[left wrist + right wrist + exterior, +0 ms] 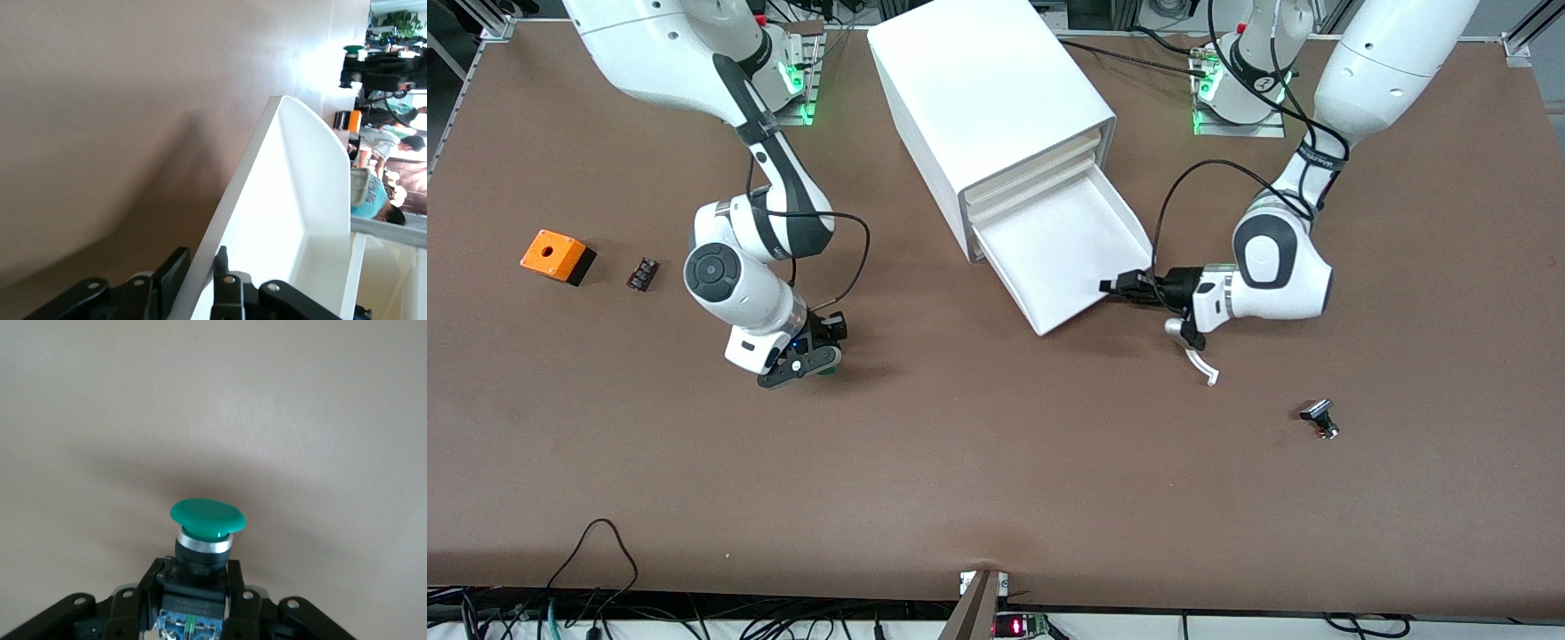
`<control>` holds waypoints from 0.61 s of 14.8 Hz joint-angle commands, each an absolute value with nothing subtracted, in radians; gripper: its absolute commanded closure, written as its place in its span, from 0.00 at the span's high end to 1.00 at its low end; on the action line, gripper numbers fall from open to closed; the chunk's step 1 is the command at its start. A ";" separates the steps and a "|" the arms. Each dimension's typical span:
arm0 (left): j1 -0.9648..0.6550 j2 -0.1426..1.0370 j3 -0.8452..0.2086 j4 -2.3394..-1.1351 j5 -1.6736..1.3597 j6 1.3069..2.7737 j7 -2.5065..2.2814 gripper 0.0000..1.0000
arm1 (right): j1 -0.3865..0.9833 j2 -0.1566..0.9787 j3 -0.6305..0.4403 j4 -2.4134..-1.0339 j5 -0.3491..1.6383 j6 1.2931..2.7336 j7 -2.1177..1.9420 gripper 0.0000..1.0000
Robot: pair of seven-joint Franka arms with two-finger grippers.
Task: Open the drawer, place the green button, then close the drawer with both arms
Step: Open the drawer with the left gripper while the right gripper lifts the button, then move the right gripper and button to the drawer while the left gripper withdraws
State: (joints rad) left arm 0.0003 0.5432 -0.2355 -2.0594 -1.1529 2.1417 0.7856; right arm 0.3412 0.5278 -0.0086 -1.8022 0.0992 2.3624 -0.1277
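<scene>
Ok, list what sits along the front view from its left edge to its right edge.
Orange box → small black part → right gripper holding the green button → white cabinet → left gripper at the open drawer → black-capped part.

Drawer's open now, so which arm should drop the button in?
Right: its hand is shut on the button. The left hand grips the drawer's front edge, so it is occupied.

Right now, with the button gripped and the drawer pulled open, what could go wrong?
The right gripper pinches only the button body's base, so it could tip or slip in transit. The left gripper straddles the drawer front wall; a sideways tug might skew it. The drawer's pulled far out, so it may sag.
</scene>
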 commanded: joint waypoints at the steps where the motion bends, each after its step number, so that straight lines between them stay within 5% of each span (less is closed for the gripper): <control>1: 0.000 0.543 -0.232 -2.054 -1.134 2.165 0.765 0.99 | 0.339 0.532 -0.002 -1.679 0.112 2.266 -0.146 0.13; 9: 0.034 0.427 -0.221 -1.988 -0.978 2.172 0.779 1.00 | 0.402 0.572 0.098 -1.451 0.109 2.232 -0.360 0.12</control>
